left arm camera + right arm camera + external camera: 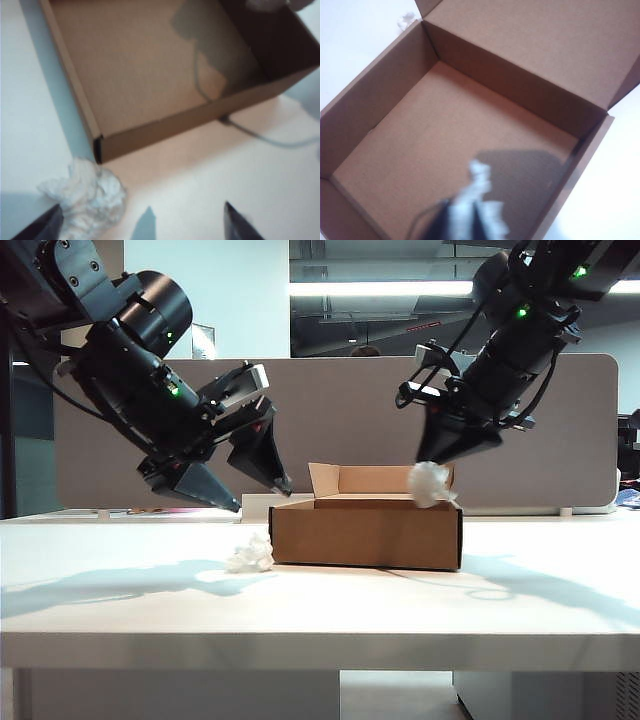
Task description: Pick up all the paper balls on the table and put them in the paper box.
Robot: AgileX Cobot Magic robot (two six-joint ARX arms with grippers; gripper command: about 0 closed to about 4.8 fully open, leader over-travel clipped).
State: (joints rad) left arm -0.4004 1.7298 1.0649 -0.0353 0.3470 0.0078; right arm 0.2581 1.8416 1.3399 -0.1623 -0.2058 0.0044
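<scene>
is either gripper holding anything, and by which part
The right gripper pinches a paper ball by its top, over the paper box. The left gripper holds nothing.

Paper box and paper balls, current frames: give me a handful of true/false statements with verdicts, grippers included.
1. The paper box is empty inside. True: both wrist views show a bare floor.
2. The right gripper holds a paper ball above the box. True.
3. The left gripper is shut on the other paper ball. False: its jaws are open, and that loose paper ball lies on the table.
4. The loose ball lies at the box's right corner in the exterior view. False: at its front-left corner.
5. The box's lid is closed. False: it stands open.
</scene>
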